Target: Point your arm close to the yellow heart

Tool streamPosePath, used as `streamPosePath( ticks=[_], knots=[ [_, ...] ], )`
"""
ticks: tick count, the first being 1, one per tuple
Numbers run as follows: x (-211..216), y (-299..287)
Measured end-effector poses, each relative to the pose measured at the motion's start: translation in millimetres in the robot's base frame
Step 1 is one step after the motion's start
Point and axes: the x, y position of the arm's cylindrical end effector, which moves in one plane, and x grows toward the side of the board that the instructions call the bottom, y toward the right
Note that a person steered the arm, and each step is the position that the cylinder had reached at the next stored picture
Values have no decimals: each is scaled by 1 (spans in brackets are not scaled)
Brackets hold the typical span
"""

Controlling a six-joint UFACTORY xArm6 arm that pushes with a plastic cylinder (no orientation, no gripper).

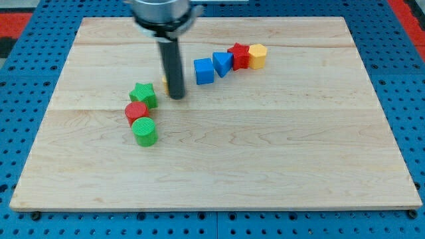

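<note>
Blue pegboard surrounds a pale wooden table top (265, 172), whose four edges all show in the camera view.

Starting at the view's left, we see a cluster of three blocks, well in from the table's left edge and roughly midway between its top and bottom edges. A green star-shaped block (143, 95) sits uppermost; a red round block (136, 111) touches it just below, and a green cylinder (144, 131) touches the red one lower still, so the three run in a short column.

Just to the right of the green star stands our rod, dropping from the top edge of the view. Our tip (176, 97) rests on the wood beside the star, apart from it by a narrow gap. It is a plain rod, with nothing to spread or pinch, and it holds nothing. A sliver of yellow (165, 85) peeks out at the rod's left side, just above the tip; the rod hides most of it, so we cannot tell its shape, though it may be the yellow heart.

Further right, a blue cube (204, 71) lies near the rod. Then a chain climbs toward the table's top edge: a blue block (222, 62), a red star-like block (239, 56) and a yellow block (257, 56), each touching the next.
</note>
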Motion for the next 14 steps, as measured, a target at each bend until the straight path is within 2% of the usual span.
streamPosePath(
  ticks=[1,2,7,8,9,10,11,12,13,14],
  knots=[
    [8,60],
    [24,73],
    [-5,74],
    [4,86],
    [51,110],
    [122,106],
    [183,44],
    [205,-42],
    [200,-170],
    [152,-265]
  ],
)
